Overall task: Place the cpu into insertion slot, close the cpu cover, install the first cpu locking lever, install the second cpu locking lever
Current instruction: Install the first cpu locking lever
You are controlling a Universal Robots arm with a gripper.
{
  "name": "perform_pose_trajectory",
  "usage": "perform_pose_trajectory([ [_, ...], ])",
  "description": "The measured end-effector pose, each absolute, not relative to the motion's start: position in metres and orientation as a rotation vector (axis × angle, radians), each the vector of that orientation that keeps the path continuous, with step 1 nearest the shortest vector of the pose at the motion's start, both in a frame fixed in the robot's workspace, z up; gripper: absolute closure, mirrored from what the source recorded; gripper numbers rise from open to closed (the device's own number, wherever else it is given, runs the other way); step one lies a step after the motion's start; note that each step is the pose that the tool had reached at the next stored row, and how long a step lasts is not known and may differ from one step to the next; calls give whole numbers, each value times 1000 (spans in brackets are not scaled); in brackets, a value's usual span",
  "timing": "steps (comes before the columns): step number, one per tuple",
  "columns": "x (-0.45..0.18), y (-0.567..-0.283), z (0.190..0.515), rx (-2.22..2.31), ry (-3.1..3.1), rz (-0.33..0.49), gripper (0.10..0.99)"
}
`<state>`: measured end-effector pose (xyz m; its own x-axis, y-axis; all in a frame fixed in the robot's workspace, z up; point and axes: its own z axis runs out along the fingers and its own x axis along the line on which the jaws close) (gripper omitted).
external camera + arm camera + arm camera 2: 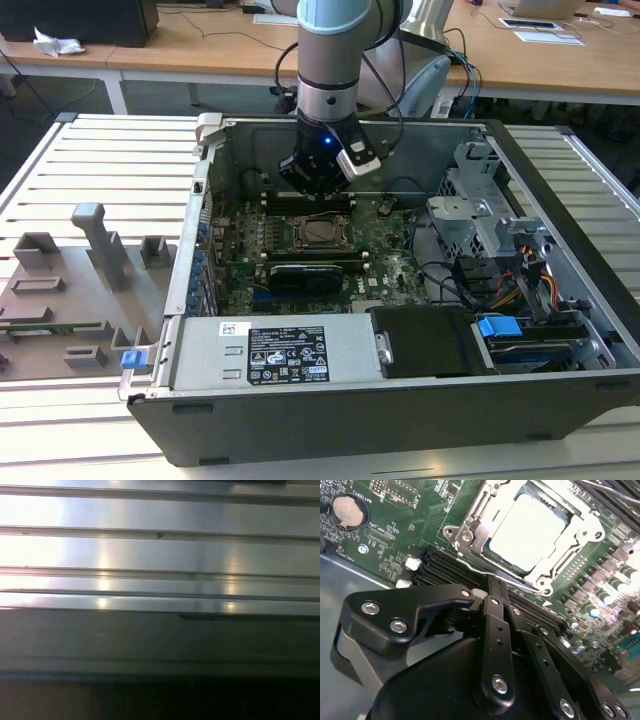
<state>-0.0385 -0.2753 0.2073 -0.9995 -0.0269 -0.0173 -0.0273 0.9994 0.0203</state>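
The cpu (530, 530) lies flat in the insertion slot (457, 532) on the green board, its silver top showing through the cut-out of the cpu cover (570, 555), which lies down over it. A thin metal locking lever (475, 566) runs along the socket's edge nearest my gripper. My gripper (487, 597) has its black fingers (495, 625) brought together, nothing visible between them, the tips just short of that lever over the memory slots. In the exterior view the gripper (318, 188) hangs inside the open computer case, just behind the socket (316, 232).
Long black memory slots (435, 567) and a coin battery (349, 510) flank the socket. The case holds a power supply (270, 350), a drive cage (470, 215) and cables with a blue tab (500, 327). Grey fixtures (90, 260) stand on the slatted table at the exterior view's left.
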Motion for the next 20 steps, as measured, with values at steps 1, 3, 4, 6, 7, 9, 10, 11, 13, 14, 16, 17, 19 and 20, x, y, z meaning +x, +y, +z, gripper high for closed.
perform_pose_trajectory([
  [1, -38, -275, 206, -42, 3124, 32, 980],
  [3, -35, -275, 205, -42, 3125, 32, 980],
  [4, -33, -275, 204, -42, 3125, 32, 980],
  [6, -30, -275, 203, -43, 3126, 32, 980],
  [7, -29, -275, 203, -42, 3126, 32, 980],
  [9, -29, -275, 202, -42, 3125, 39, 980],
  [10, -28, -275, 202, -42, 3125, 41, 980],
  [11, -28, -275, 202, -42, 3125, 42, 980],
  [13, -28, -275, 202, -42, 3125, 45, 980],
  [14, -28, -275, 202, -42, 3125, 45, 980],
  [16, -28, -275, 203, -42, 3125, 46, 980],
  [17, -28, -275, 204, -42, 3125, 45, 980],
  [19, -28, -275, 209, -42, 3124, 45, 980],
  [20, -28, -275, 212, -42, 3124, 45, 980],
])
